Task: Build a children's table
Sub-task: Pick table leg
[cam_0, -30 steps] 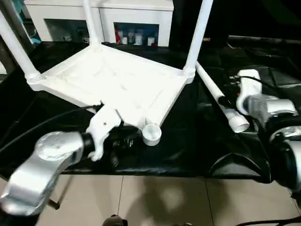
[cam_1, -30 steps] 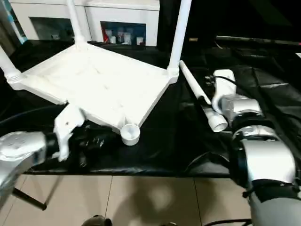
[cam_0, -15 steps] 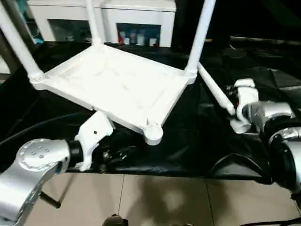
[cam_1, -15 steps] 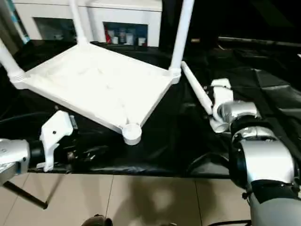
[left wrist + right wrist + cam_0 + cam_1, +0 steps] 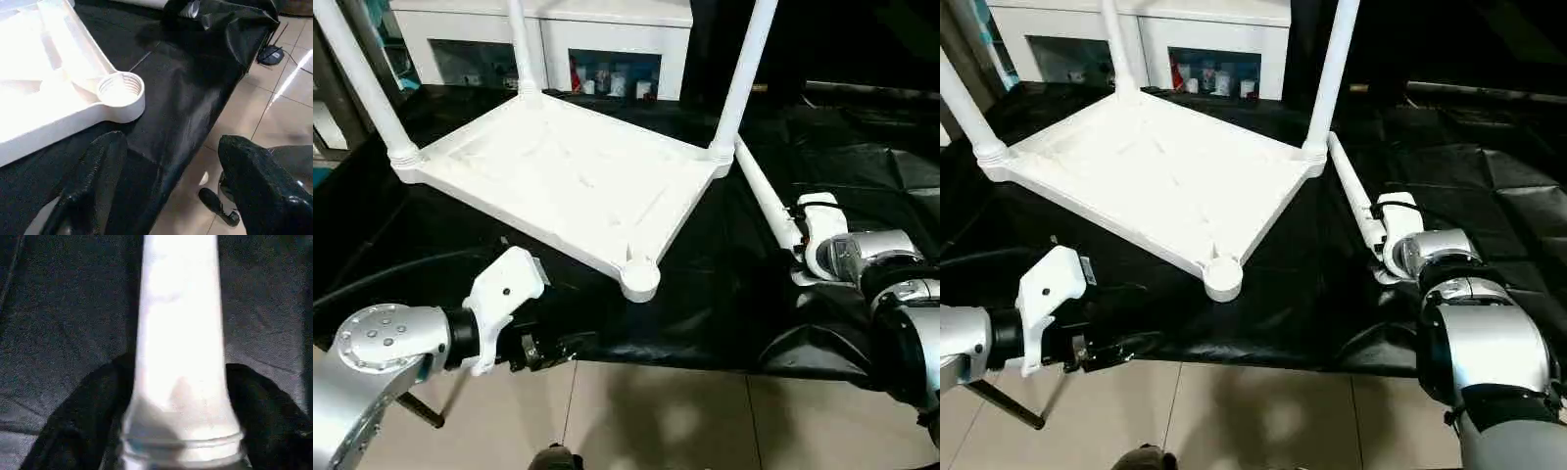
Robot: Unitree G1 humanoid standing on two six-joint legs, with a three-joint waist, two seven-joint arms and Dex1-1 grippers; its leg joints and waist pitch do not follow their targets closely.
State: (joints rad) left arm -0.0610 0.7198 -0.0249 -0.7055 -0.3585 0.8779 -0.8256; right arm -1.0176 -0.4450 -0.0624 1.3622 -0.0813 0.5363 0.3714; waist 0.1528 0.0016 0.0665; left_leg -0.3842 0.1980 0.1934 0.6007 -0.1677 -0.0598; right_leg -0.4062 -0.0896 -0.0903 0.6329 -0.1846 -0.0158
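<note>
Since a second ago the left gripper has drawn back from the tabletop's near corner and now hangs off the front edge of the black-draped bench, above the tiled floor; its two black fingers stand spread wide with nothing between them. Meanwhile the right gripper has closed in around the loose leg, and its dark, rough-skinned fingers now sit on either side of the thick end; whether they press it or merely flank it cannot be told.

The children's table lies upside down toward the bench's back-left corner, its smooth white plastic underside ribbed and rimmed. Three round tapered legs stand upright in three corner sockets. The fourth socket, a rounded cup threaded inside, is empty and points at the front edge. The loose leg lies flat on the crinkled, glossy black covering just right of the tabletop, running from the tabletop's right-hand corner toward the front edge, its thick end ringed by a collar.

Behind the bench a white cabinet with glass doors holds small bottles.
</note>
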